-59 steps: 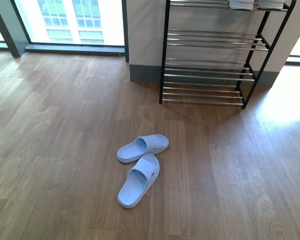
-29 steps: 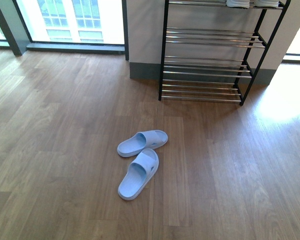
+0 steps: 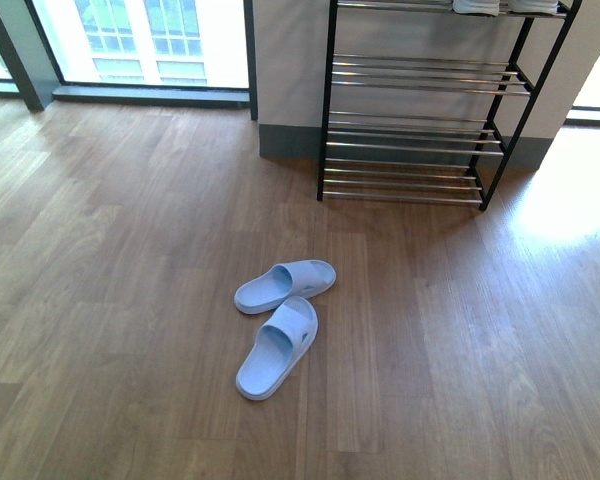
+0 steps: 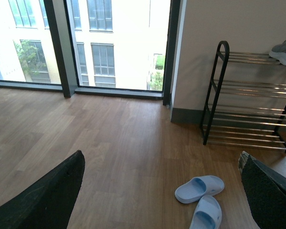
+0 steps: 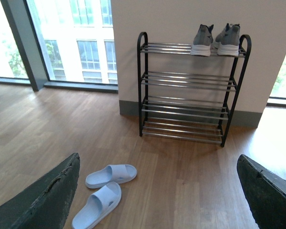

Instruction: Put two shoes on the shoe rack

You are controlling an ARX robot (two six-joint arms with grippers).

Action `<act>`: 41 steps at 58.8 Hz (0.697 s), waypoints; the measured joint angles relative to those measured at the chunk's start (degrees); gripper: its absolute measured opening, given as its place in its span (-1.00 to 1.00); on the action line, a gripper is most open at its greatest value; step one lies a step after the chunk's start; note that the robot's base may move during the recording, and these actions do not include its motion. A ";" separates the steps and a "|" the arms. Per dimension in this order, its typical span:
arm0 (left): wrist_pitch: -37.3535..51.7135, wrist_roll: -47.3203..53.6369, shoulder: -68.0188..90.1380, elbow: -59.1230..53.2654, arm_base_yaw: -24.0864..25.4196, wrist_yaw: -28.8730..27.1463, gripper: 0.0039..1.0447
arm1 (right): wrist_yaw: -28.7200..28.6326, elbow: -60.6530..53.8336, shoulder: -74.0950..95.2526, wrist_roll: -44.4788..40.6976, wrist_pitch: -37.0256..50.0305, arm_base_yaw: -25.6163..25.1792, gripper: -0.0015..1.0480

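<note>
Blue slides [image 3: 277,348] lie close together on the wood floor [image 3: 130,250], well short of the shoe rack [image 3: 420,130]; left fingers [image 4: 43,200] and right fingers [image 5: 38,200] both splayed, empty; suggest descending one arm per slide, pinching each strap.

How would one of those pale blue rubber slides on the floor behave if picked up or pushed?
The nearer pale blue rubber slide looks moulded in one thick piece, so probably light and slightly bendy, not floppy. Lying flat on the wooden floor, it should skid rather than roll or tip.
</note>
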 joint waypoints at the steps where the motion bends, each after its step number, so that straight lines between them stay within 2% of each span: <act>1: 0.00 0.00 0.00 0.00 0.00 0.00 0.83 | 0.00 0.00 0.00 0.00 0.00 0.00 0.82; 41: 0.00 0.00 0.00 0.00 0.00 0.00 0.83 | 0.02 0.00 0.00 0.00 -0.02 0.00 0.82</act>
